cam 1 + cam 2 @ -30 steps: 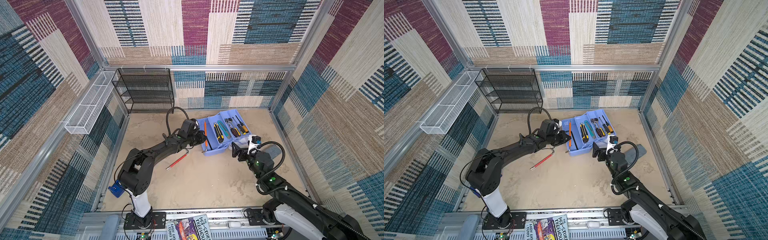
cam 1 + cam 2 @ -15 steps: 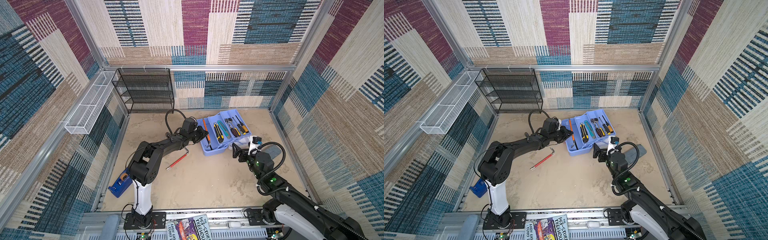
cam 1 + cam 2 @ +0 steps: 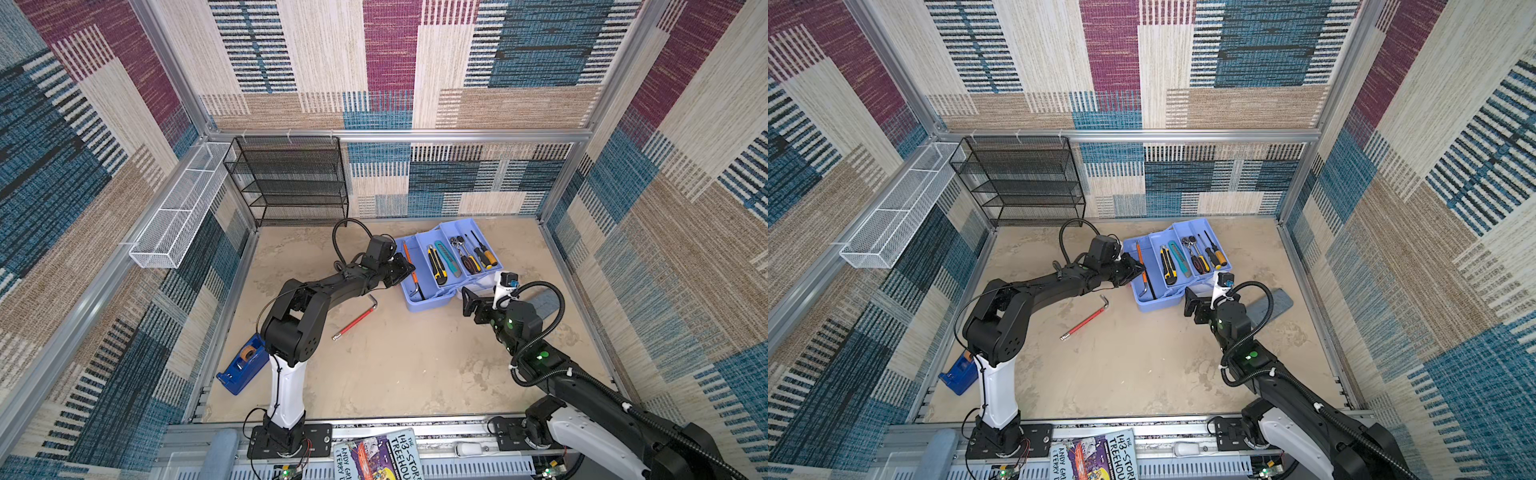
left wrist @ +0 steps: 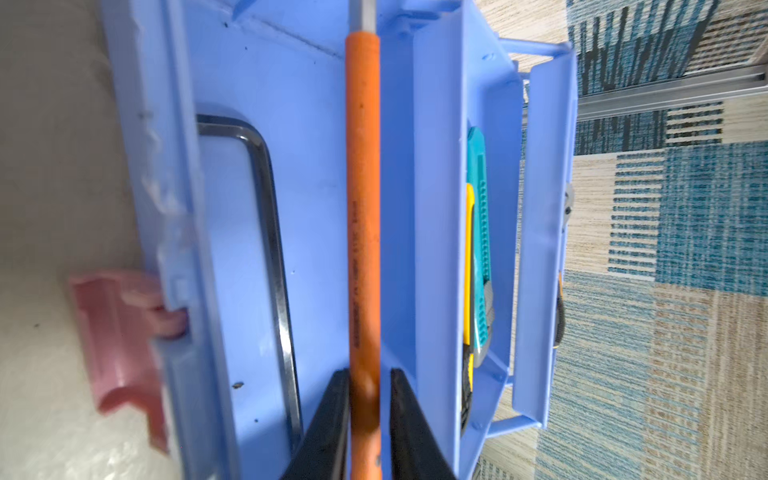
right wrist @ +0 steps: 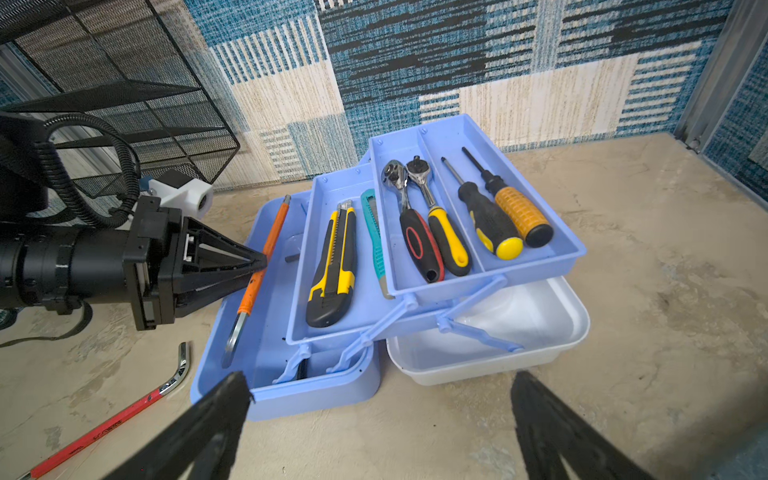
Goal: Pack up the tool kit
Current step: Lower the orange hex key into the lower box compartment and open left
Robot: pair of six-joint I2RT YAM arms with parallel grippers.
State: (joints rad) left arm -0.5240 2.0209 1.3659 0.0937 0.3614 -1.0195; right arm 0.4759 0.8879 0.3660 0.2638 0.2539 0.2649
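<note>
1. Toolbox (image 5: 316, 399): light-blue base, open, with its two trays fanned up in steps; the white lid (image 5: 478, 376) lies upturned beside it.
2. Orange hex key (image 5: 278, 220) leans inside the base.
3. Utility knives (image 5: 332, 266) fill the middle tray; ratchets (image 5: 419, 245) and screwdrivers (image 5: 494, 224) fill the top tray.
4. Red hex key (image 5: 104, 428) lies on the desk near the base.

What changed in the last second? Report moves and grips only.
The left arm's elbow lifted and swung inward, uncovering the blue tape dispenser. The left gripper edged toward the toolbox base, and its jaws parted slightly around the orange hex key, starting to let go. Unchanged: right gripper open and still, red hex key where it lay.
</note>
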